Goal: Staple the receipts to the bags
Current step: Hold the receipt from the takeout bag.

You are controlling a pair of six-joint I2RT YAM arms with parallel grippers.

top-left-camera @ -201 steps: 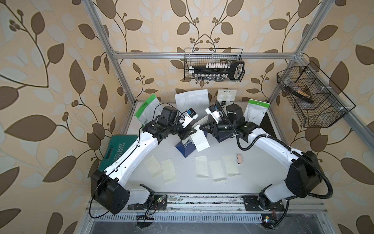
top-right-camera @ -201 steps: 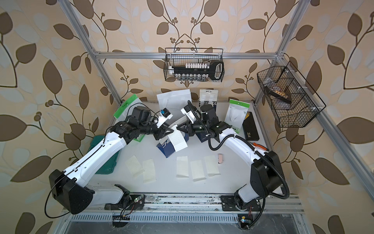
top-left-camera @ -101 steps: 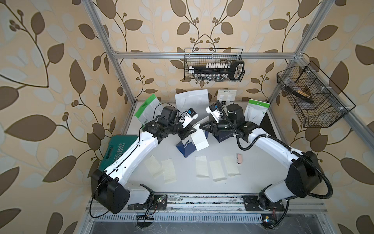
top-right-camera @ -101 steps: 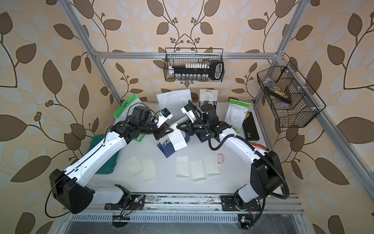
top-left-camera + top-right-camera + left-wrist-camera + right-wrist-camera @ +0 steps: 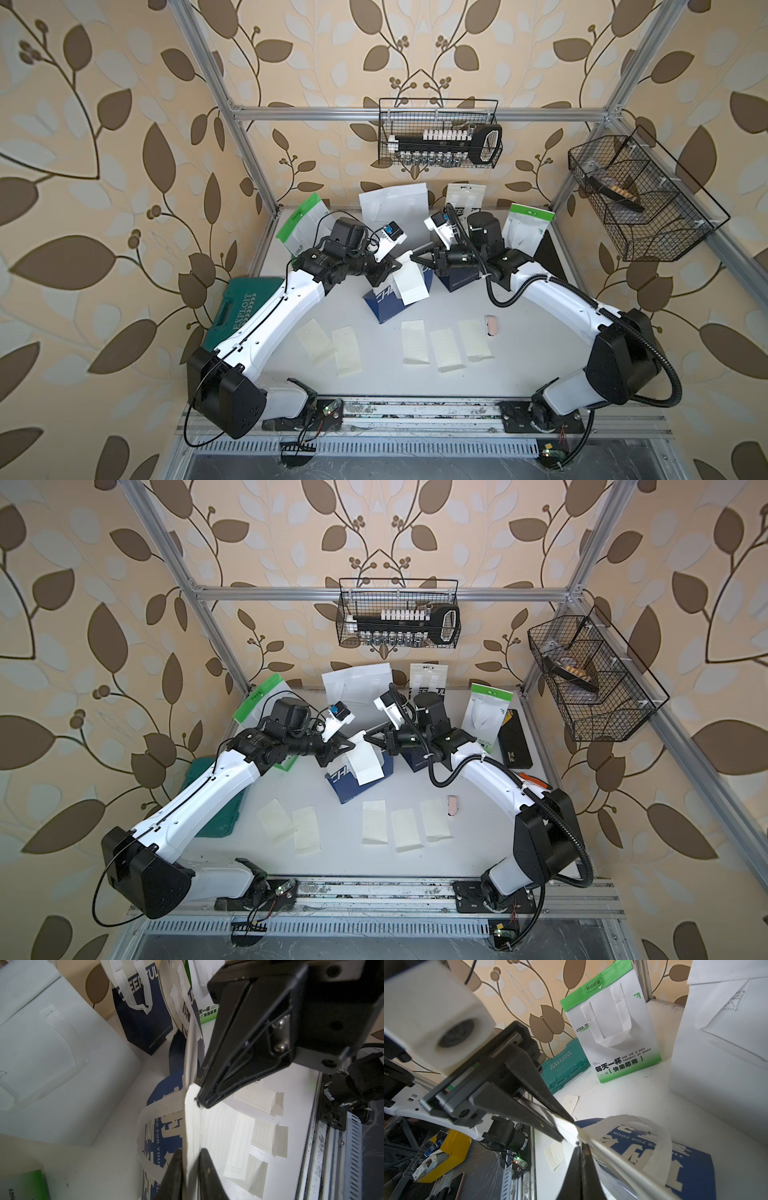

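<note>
The job is only beginning, by my reading. Five receipts [image 5: 414, 340] are lying loose on the bench [image 5: 540, 353] in a row on the near side of the raised navy bag [image 5: 384, 307]. None of the standing bags [image 5: 528, 224] beyond that bag is showing a slip fixed to it. A small pink item [image 5: 491, 326] just past the row's end may be the stapler, but it is too small to tell. All six pairings look to be left.

The sixth receipt [image 5: 410, 284] is hanging against the top edge of the raised navy bag, with its lower end near the bag's face; whether it is touching I cannot tell. The right gripper [image 5: 580, 1157] is pinching the slip's upper short edge, jaws clenched on it. The left gripper [image 5: 190, 1167] is standing with its jaws either side of the same slip, just beside that pinch, but I cannot tell whether they are grasping it.

The receipt's long axis is running from the pinch at the bag's handle end down toward the bag's printed middle, steeply tilted rather than flat. Its free short edge is pointing toward the loose row.
</note>
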